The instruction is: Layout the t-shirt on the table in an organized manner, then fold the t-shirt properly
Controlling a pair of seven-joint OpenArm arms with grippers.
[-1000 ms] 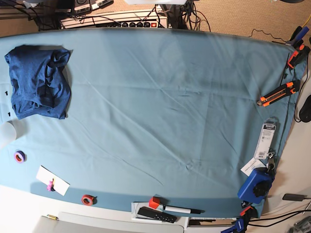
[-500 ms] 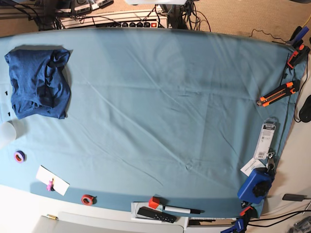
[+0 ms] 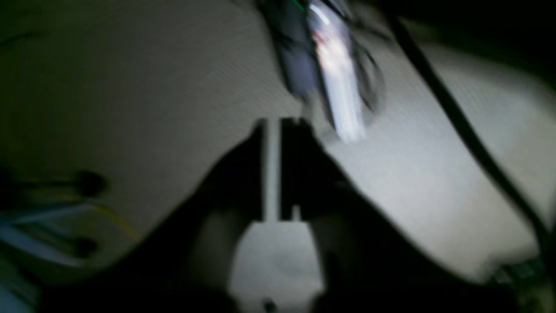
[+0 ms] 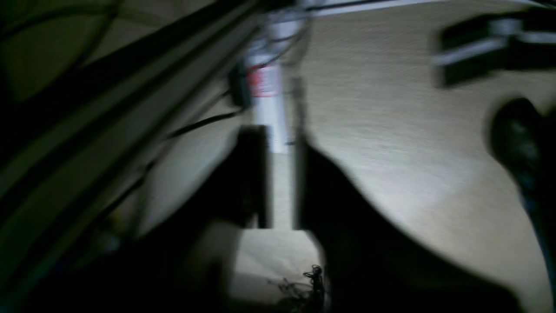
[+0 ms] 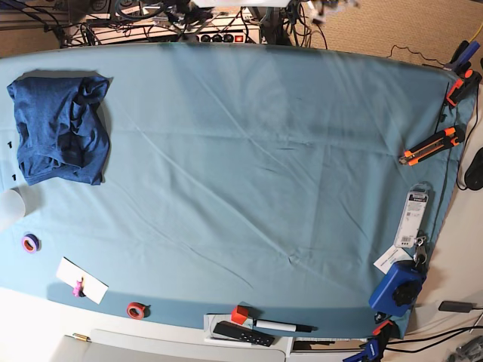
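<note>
With both wrist views dim and blurred, the dark fingers of the left gripper stand clenched with only a thin slit between them, grasping nothing. The right gripper is still slightly open and empty, above beige carpet. In the base view, the crumpled dark navy-blue knit t-shirt lies at upper left on the wide table covered in wrinkled teal cloth.
</note>
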